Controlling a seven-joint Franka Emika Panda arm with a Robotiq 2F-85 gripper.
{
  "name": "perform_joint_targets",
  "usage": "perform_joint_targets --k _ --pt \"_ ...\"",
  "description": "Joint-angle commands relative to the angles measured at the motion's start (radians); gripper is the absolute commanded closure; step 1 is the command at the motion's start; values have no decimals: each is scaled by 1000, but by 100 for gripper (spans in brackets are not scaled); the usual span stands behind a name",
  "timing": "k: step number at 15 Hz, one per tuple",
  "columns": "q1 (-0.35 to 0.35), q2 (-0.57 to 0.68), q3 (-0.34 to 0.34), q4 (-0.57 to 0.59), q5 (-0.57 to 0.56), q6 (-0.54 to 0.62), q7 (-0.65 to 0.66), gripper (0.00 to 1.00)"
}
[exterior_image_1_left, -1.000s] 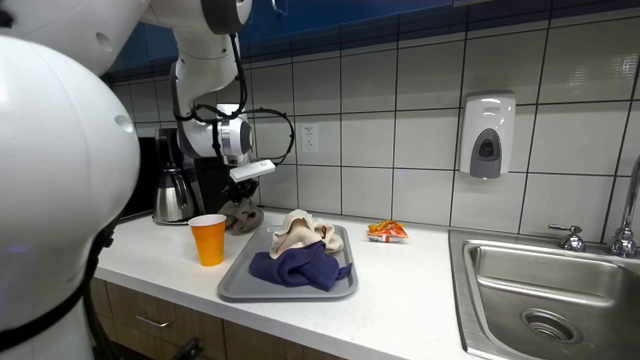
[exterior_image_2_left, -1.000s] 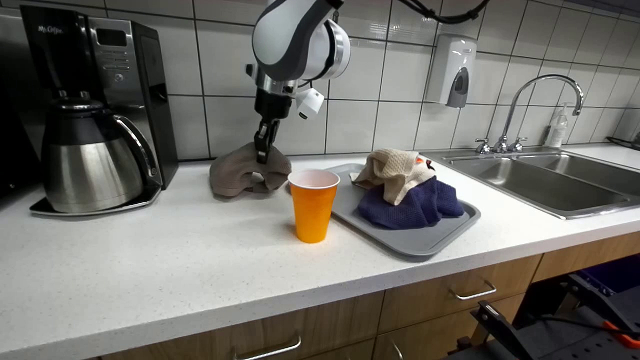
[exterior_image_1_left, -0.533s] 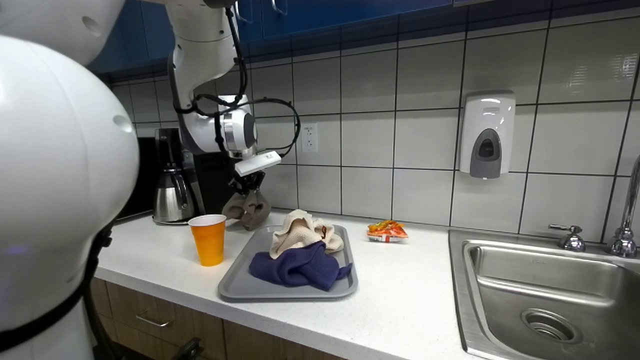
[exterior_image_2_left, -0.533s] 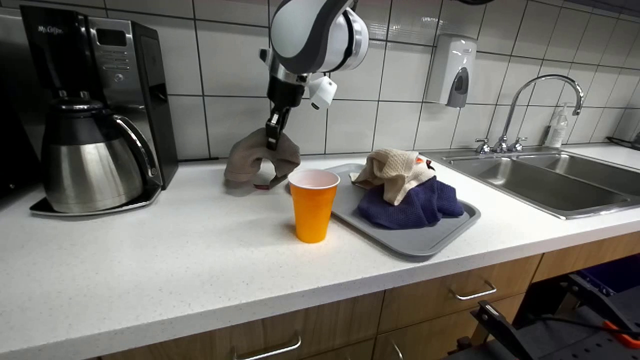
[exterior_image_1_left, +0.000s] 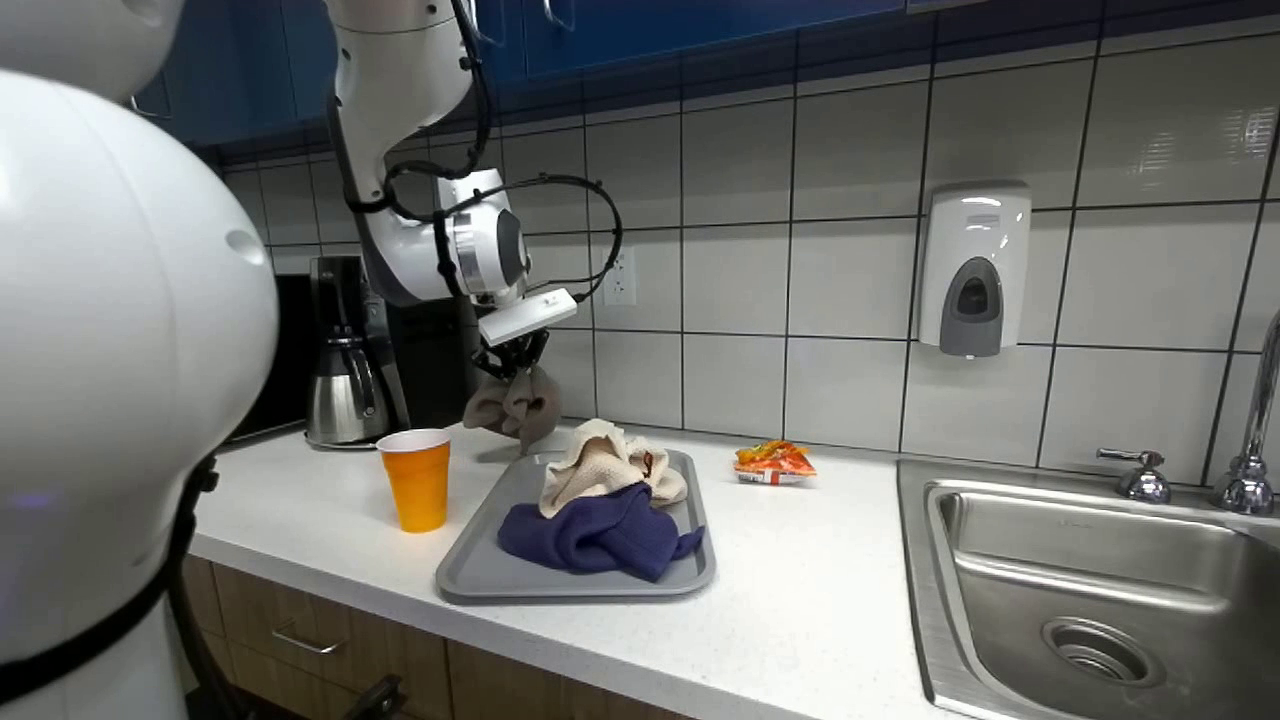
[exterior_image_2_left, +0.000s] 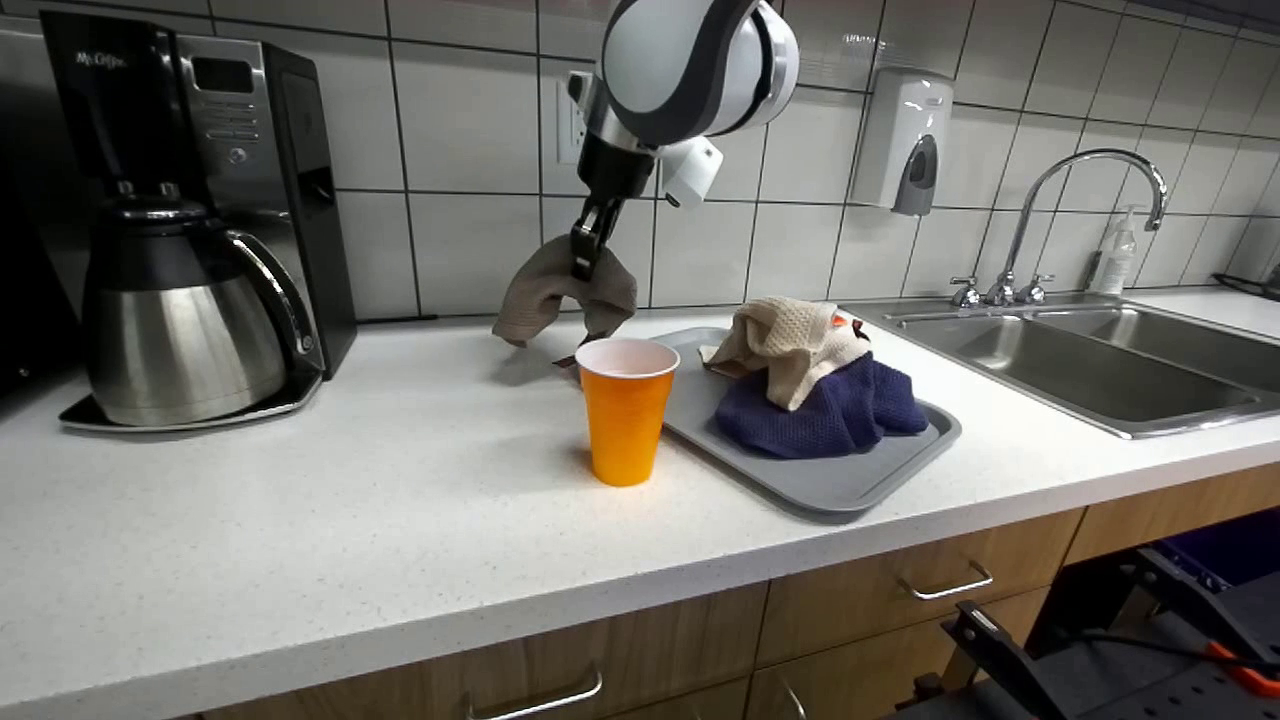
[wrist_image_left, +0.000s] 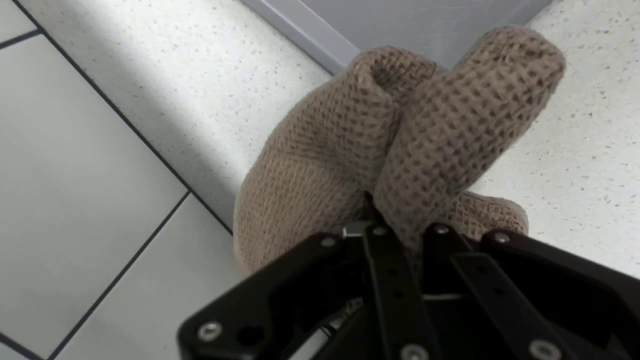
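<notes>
Brown cloth (wrist_image_left: 350, 145), clamped in the jaws, could topple the orange cup (exterior_image_2_left: 628, 425) if traversed sideways too low.

Surface (exterior_image_2_left: 400, 520) bright, striped glare on tiles (exterior_image_1_left: 1160, 150), soft shadow beneath my cloth (exterior_image_2_left: 540, 290). Wrist view: my gripper (wrist_image_left: 407, 232) near-black, detail still visible.
</notes>
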Motion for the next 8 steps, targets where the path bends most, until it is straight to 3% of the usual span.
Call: perform_joint_targets --k 1,8 --pt "17 -131 -55 -144 -73 63 111 98" --pt "130 -276 -240 -292 -309 90 387 98"
